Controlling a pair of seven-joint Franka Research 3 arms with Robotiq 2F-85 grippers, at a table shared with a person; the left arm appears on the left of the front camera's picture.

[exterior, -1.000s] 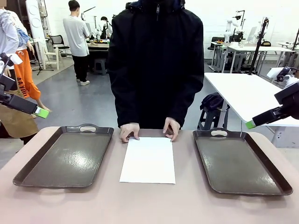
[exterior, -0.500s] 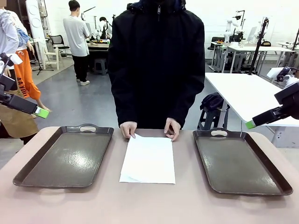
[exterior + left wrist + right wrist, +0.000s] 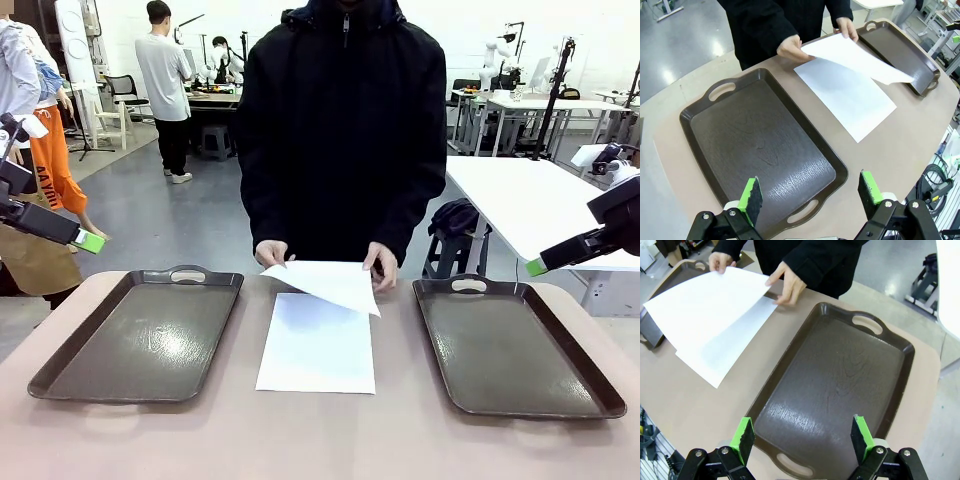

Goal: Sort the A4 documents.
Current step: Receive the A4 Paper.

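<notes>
White A4 documents [image 3: 316,345] lie flat in the middle of the table between two dark trays. The person at the far side lifts the top sheet [image 3: 330,282] off them by its far edge, one hand [image 3: 272,252] at its left corner and the other hand [image 3: 381,265] at its right. The raised sheet [image 3: 855,57] hangs over the lying documents [image 3: 850,100]. My left gripper [image 3: 810,192] is open and empty, high above the left tray [image 3: 705,125]. Above the right tray [image 3: 840,375], my right gripper [image 3: 802,435] is also open and empty.
The left tray [image 3: 140,335] and the right tray [image 3: 510,350] have nothing in them. My left gripper [image 3: 88,241] hangs over the table's left end and my right gripper [image 3: 538,267] over its right end. Other tables and people stand farther back.
The person has peeled the top sheet off the documents and raised it, its near edge now hanging above the table. Neither arm has moved.
</notes>
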